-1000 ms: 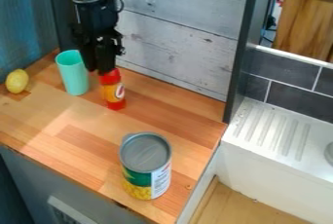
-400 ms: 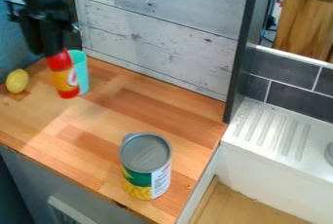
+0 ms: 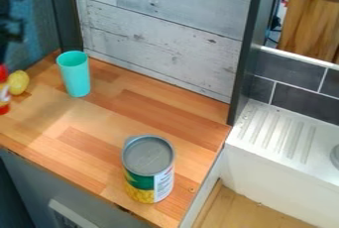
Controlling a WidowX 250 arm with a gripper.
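At the left edge, the black gripper is cut off by the border, shut on the red and yellow bottle. The bottle hangs upright below it, partly cut off by the same edge. Just right of the bottle lies a yellow lemon. A turquoise cup stands upright near the back wall. Toward the front of the counter stands a large can with a grey lid and a green and yellow label.
The wooden counter is bounded by a whitewashed plank wall behind and a dark post at its right back corner. A white sink unit with a ribbed drainboard stands to the right.
Gripper and bottle have moved left together, from beside the cup's right side, across its front, to the left edge. The cup, lemon and can have stayed put.
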